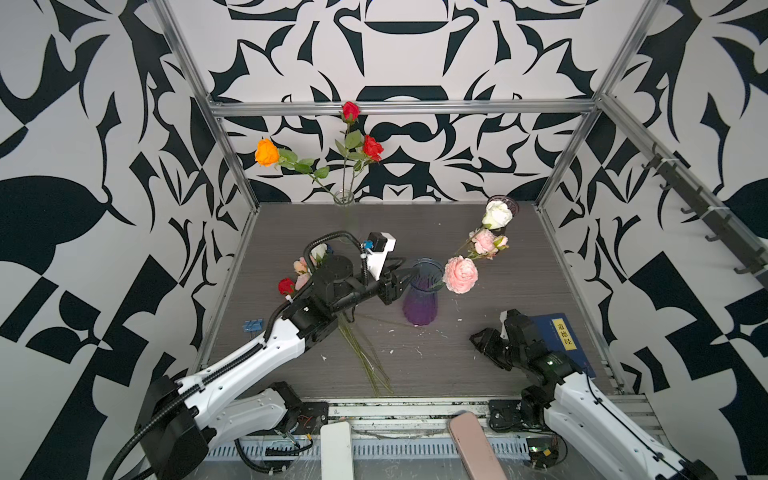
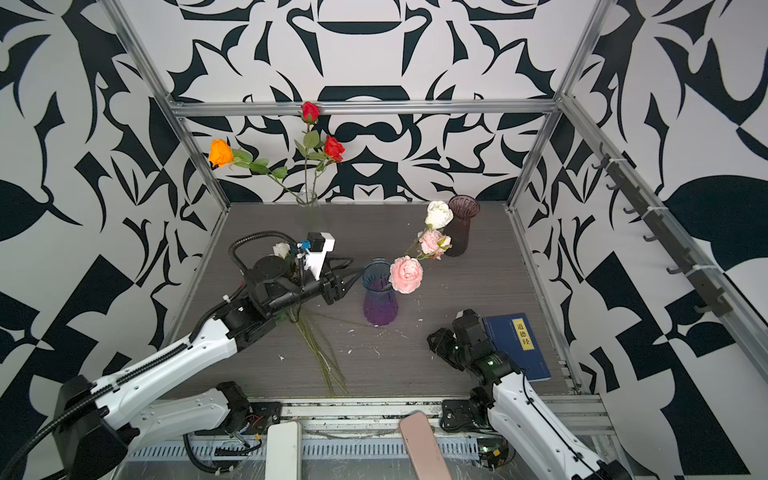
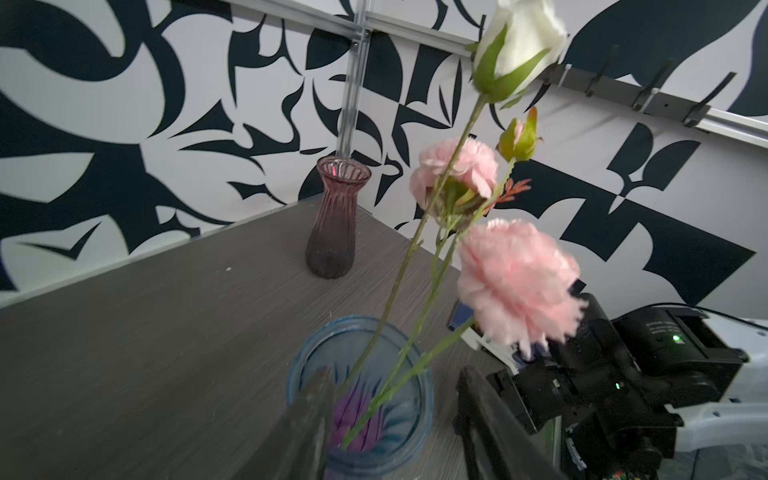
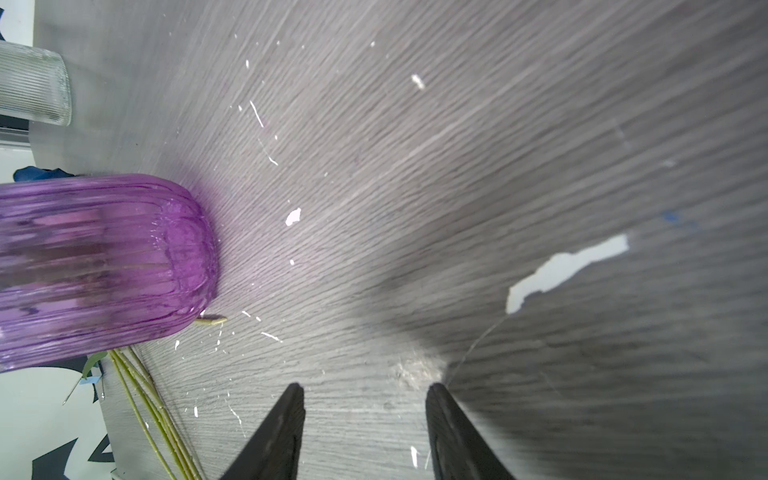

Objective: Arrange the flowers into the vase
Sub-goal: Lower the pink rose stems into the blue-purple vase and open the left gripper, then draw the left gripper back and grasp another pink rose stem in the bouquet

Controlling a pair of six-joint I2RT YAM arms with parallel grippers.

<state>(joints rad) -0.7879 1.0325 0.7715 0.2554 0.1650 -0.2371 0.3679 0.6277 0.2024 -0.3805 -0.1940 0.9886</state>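
So, the flowers: a white rose point(image 1: 496, 214), a big pink ruffled bloom point(image 1: 460, 274) and a smaller pink bloom point(image 1: 484, 241) stand with their stems down in the blue-to-purple vase point(image 1: 419, 303) mid-table. Their long axes lean up and off toward the back right, heads well past the rim. My left pincer point(image 3: 395, 372) sits right at the rim on the vase's left side, spread apart and gripping nothing. The stems drop in just ahead of my fingers. My right pincer point(image 4: 365, 388) hangs low over the grey table point(image 4: 540, 124) beside a blue book point(image 1: 557, 336), spread and empty too. Loose stems point(image 1: 361, 353) lie flat under my left arm.
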